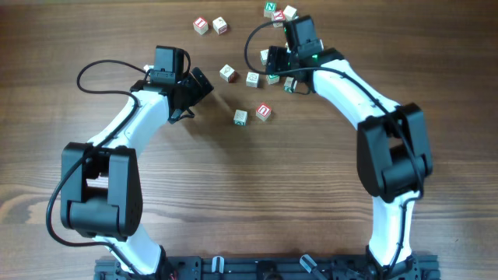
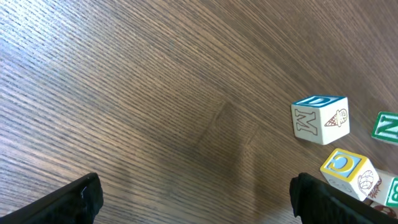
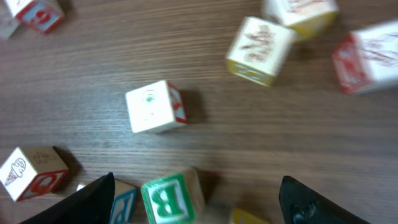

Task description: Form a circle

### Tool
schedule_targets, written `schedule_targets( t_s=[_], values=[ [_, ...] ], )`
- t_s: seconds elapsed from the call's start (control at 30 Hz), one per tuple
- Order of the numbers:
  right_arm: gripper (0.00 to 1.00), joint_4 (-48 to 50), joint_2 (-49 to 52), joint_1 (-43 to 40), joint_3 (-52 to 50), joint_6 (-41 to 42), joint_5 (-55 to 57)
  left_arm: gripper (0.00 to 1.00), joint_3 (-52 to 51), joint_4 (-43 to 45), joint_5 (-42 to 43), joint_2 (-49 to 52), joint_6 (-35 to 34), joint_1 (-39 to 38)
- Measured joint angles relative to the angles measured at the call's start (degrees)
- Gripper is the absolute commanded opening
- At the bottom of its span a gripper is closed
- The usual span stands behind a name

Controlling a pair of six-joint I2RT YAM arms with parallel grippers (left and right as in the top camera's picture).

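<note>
No ring is formed: the blocks (image 1: 253,78) lie scattered on the table (image 1: 311,202), with a cluster of 3 (image 1: 278,13) beyond the right gripper (image 3: 196,205). That gripper is released, jaws wide apart. A green B block (image 3: 166,198) sits between them, seemingly touching neither, though the view is blurred and the block's lower part is cut off. A white block (image 3: 155,107) lies just ahead. The left gripper (image 2: 196,202) is spread wide over bare wood, grasping nothing; only its fingertips (image 2: 74,199) show. A blue-topped block (image 2: 320,119) and a yellow-topped block (image 2: 348,169) sit ahead to its right.
</note>
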Motion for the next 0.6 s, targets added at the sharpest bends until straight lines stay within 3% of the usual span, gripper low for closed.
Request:
schedule_targets(
  t_s=[0.13,0.27,0.37,0.53,0.6],
  values=[
    [0.76,2.5,1.2,2.1,0.0,-2.7,-0.3,1.0,0.0,0.5,0.0,0.0,-0.6,-0.2],
    [0.51,3.5,4.0,2.8,0.0,-3.6,0.1,1.0,0.0,0.6,0.0,0.0,-0.6,-0.5],
    [0.48,3.6,5.9,2.7,0.0,-3.9,1.9,1.0,0.0,0.6,0.0,0.0,-0.6,-0.5],
    [0.28,3.3,5.9,2.7,0.0,-4.1,3.6,1.0,0.0,0.6,0.0,0.0,-0.6,-0.5],
    [0.24,1.5,5.9,2.7,0.6,-4.1,4.0,1.0,0.0,0.6,0.0,0.0,-0.6,-0.5]
  ],
)
